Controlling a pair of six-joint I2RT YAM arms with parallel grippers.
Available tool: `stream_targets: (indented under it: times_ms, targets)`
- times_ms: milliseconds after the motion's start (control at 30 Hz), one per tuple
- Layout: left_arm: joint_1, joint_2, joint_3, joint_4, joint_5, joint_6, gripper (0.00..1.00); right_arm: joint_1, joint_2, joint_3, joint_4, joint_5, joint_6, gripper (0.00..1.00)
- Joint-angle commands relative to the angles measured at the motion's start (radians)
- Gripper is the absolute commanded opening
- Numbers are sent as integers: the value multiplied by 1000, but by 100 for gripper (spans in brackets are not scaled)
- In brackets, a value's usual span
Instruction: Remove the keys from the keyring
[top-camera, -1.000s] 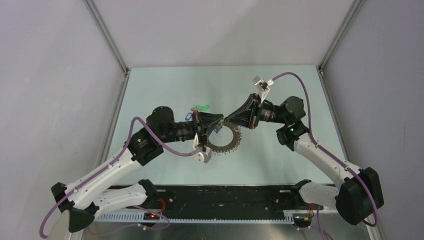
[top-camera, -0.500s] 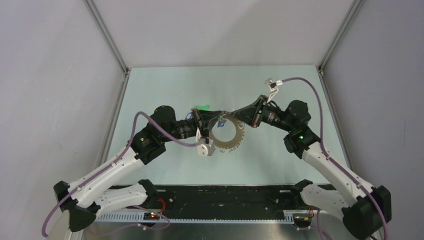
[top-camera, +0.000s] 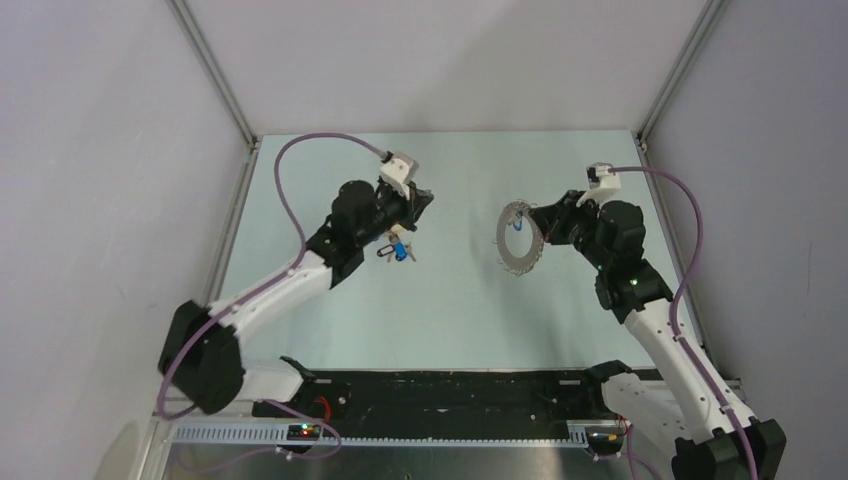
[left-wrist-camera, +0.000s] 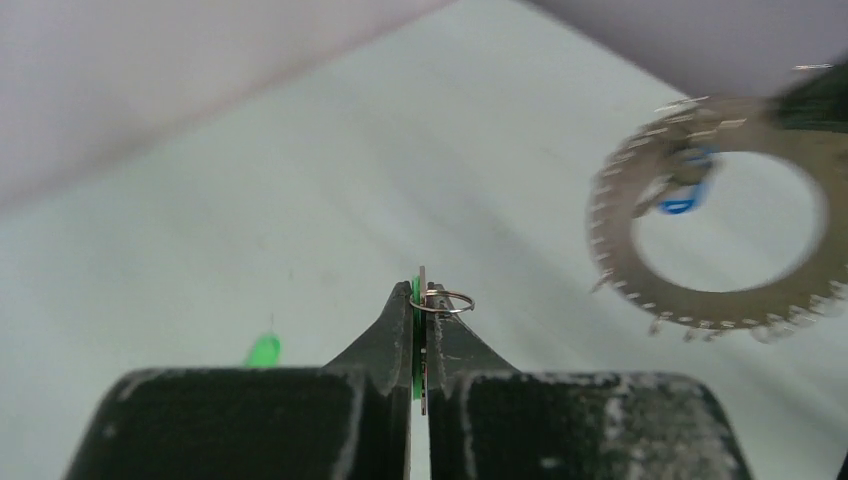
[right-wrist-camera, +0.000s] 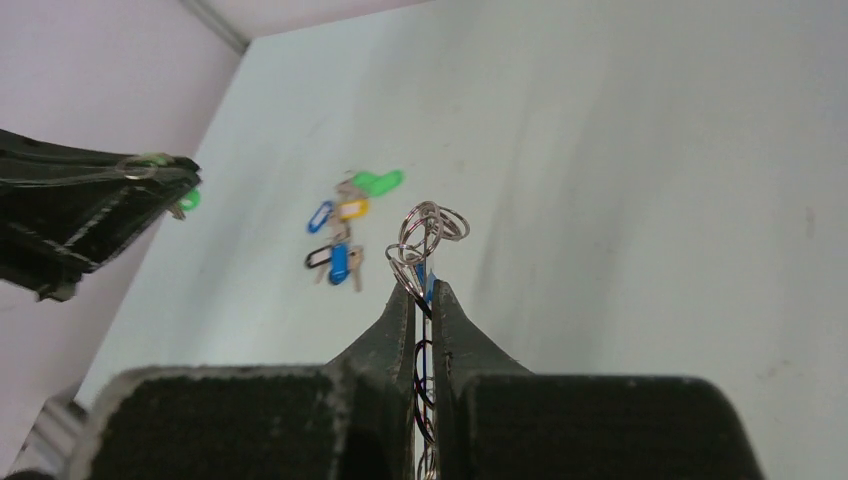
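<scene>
The keyring (top-camera: 518, 238), a big silver ring fringed with small wire rings, hangs in the air, gripped at its right edge by my shut right gripper (top-camera: 537, 222). In the right wrist view the fingers (right-wrist-camera: 423, 290) pinch its small rings (right-wrist-camera: 430, 228). The left wrist view shows the ring (left-wrist-camera: 715, 290) to the right, with a blue tag on it. My left gripper (top-camera: 420, 203) is far left of the ring. It is shut on a green-tagged key (left-wrist-camera: 417, 335) with a small split ring (left-wrist-camera: 442, 301).
A loose heap of keys with blue, green and yellow tags (top-camera: 397, 248) lies on the pale table just below my left gripper; it also shows in the right wrist view (right-wrist-camera: 345, 225). A green tag (left-wrist-camera: 263, 350) lies on the table. Metal frame rails (top-camera: 232, 205) border the table.
The two grippers met at the keyring in the air, then pulled apart. The right one took the ring to the right; the left swung down and away with a key.
</scene>
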Motion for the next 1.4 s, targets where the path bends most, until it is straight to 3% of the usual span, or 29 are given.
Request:
stream_targets:
  times_ms: [0, 167, 333, 467, 567, 600, 667, 700, 733, 800, 867, 933, 967, 1033, 1100, 1233, 1367]
  targets:
    - [122, 157, 13, 35, -67, -497, 0, -44, 30, 18, 42, 57, -10, 0]
    - [274, 388, 22, 37, 71, -744, 0, -69, 87, 17, 123, 19, 41, 0]
    - [305, 478, 39, 41, 83, -776, 3, -81, 154, 18, 214, -24, 89, 0]
    - [309, 524, 60, 39, 78, -792, 15, -97, 255, 18, 308, -87, 148, 0]
    - [312, 525, 52, 39, 72, -807, 35, -125, 371, 18, 455, -165, 229, 0]
    - [312, 505, 47, 40, 67, -805, 49, -132, 394, 18, 531, -178, 273, 0]
    - [311, 461, 30, 40, 46, -781, 63, -147, 507, 18, 659, -238, 334, 0]
    - [312, 441, 17, 34, 42, -773, 65, -154, 536, 20, 705, -250, 353, 0]
    - [312, 401, 12, 29, 34, -756, 85, -167, 602, 22, 786, -267, 394, 0]
    - [311, 340, -1, -4, 21, -725, 98, -193, 704, 37, 866, -290, 463, 1]
    - [312, 272, -11, -44, 2, -693, 99, -216, 802, 59, 939, -315, 505, 8]
    - [312, 204, -22, -79, -18, -661, 100, -228, 868, 82, 968, -314, 509, 22]
    - [312, 161, -27, -106, -26, -642, 100, -234, 883, 91, 970, -310, 498, 56]
    - [312, 101, -29, -149, -48, -614, 100, -243, 891, 93, 904, -268, 466, 94]
    - [312, 48, -22, -197, -79, -589, 100, -254, 847, 95, 831, -216, 424, 99]
    - [322, -34, -3, -298, -95, -578, 100, -281, 743, 96, 678, -187, 351, 99]
    - [367, -88, 53, -375, 106, -546, 100, -289, 584, 97, 473, -90, 214, 99]
